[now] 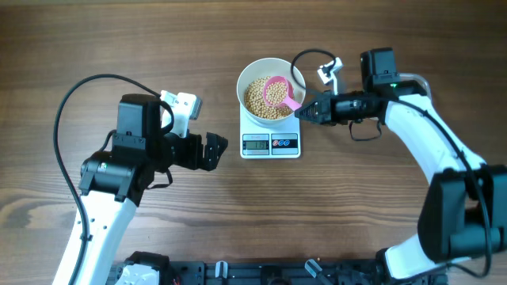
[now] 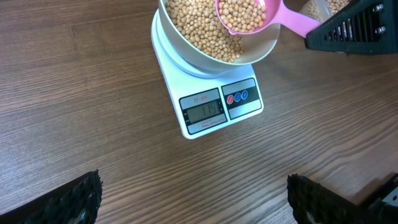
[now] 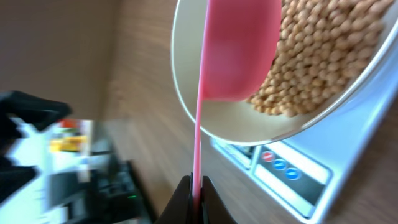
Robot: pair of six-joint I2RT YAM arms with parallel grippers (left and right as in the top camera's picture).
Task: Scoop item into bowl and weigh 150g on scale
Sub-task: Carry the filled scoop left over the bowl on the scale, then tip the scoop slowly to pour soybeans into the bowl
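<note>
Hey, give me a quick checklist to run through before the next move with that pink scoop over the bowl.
1. The bowl rests on the scale: ok.
2. The right hand is shut on the pink scoop by its handle: ok.
3. The scoop hangs over the bowl, beans in both: ok.
4. The display shows the target weight: cannot tell, digits blurred.
5. The left hand is open, apart from the scale: ok.

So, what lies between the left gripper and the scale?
Only bare wooden table: the overhead view shows nothing between the open left gripper and the scale, and the left wrist view agrees.
</note>
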